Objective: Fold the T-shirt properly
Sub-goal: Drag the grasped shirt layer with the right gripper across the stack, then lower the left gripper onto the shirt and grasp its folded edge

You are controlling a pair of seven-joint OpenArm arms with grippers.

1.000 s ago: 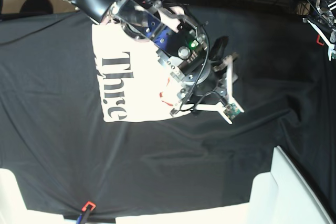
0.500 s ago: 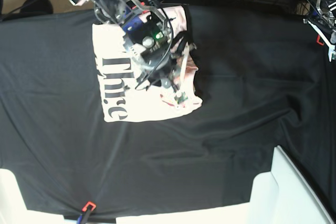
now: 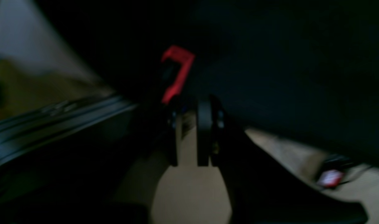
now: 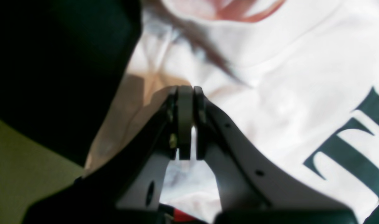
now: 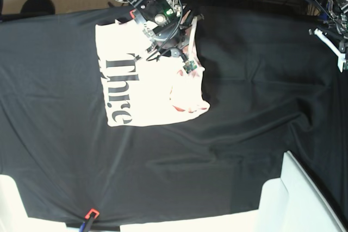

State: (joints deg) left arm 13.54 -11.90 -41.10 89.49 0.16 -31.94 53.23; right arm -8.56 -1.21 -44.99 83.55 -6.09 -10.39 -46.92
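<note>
While the T-shirt [image 5: 141, 88] lies partly folded at ten o'clock on the black-draped worktop [image 5: 244, 134], the right gripper [image 4: 185, 124] hangs over it pressed together, pinching nothing. The left gripper [image 3: 197, 133], likewise closed, waits at two o'clock. Next, I'd judge, another fold needs a fresh grasp on an edge.

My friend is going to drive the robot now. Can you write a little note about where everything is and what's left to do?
Right pincer: shut, empty, above the T-shirt.
Left pincer: shut, empty, off at the edge of the black cloth.
T-shirt: lies on the black cloth, lettering up, its right side folded over and rumpled.
Done: one side fold.
Left: probably smooth that fold and finish folding.
</note>
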